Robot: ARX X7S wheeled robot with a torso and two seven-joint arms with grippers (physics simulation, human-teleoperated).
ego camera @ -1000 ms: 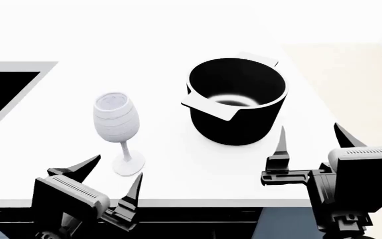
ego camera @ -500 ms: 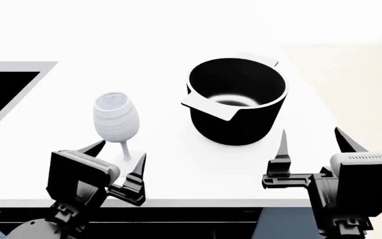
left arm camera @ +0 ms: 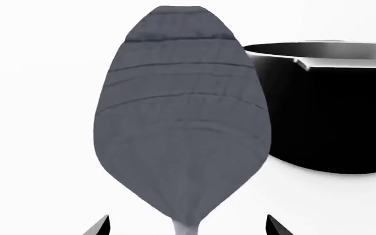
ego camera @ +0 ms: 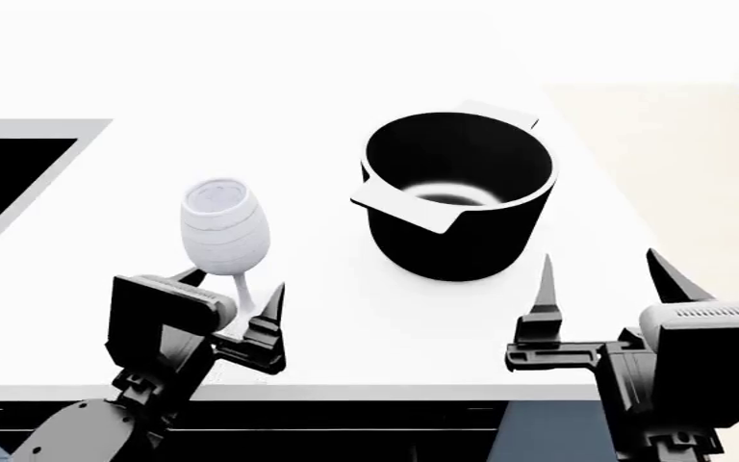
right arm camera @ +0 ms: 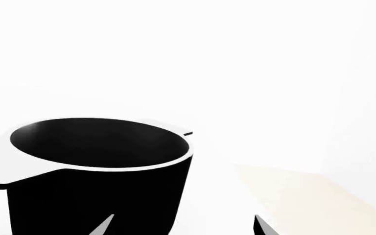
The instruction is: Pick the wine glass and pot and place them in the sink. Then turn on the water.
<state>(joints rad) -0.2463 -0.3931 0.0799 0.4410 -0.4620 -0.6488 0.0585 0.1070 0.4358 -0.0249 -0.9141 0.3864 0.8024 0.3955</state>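
Left gripper (ego camera: 234, 294) has moved forward, its open jaws now around the wine glass (ego camera: 226, 231) stem; right gripper (ego camera: 603, 274) open, empty, near the pot (ego camera: 460, 192).

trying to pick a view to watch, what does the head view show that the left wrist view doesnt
Only the head view shows the whole scene: the sink corner at the counter's left edge, both the left gripper and right gripper, and the pot's pale inner base. Only the left wrist view shows the glass bowl's ridges close up, with its stem running down between the open fingertips. Both show the wine glass upright beside the pot on the white counter.
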